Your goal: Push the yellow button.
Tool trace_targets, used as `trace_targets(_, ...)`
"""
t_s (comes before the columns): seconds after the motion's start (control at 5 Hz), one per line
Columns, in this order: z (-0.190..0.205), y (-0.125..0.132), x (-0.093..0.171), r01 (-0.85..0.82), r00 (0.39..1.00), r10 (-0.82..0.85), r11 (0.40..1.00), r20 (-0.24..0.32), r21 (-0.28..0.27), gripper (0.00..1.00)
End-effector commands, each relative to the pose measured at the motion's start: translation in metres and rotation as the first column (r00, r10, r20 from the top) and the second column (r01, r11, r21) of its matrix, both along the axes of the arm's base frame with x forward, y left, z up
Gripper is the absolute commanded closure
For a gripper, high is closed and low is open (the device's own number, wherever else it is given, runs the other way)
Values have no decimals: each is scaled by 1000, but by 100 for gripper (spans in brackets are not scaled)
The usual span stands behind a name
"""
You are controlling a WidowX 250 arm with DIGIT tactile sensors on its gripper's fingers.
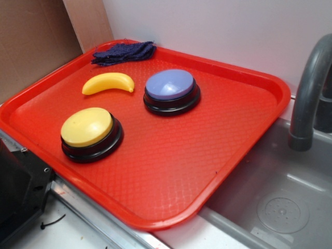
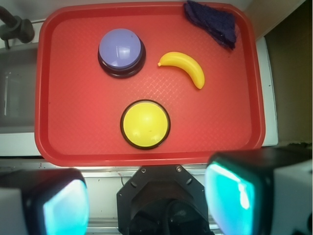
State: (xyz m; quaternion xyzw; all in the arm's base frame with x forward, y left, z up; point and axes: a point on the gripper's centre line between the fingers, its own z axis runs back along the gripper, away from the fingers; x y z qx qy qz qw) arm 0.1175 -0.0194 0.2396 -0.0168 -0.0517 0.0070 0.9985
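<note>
Yellow button lower centre on one red tray, one lavender button, one banana, one cloth, gripper wide open, empty.

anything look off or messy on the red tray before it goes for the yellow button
Nothing stands out. The yellow button, lavender button and toy banana sit apart on the red tray; only the dark blue cloth lies bunched in a corner.

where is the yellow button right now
The yellow button sits on the red tray near its front-left edge in the exterior view, closest to the banana and the lavender-blue button.
</note>
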Motion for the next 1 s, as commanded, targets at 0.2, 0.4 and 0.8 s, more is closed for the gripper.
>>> trace_targets(0.2, -50, 1, 25, 91, 996, -92, 993, -18, -73, 0)
trace_targets(0.4, -100, -8, 43, 170, 985, -169, 986, -33, 3, 0)
trace_targets(0.8, -172, -15, 53, 234, 972, -234, 971, -24, 39, 0)
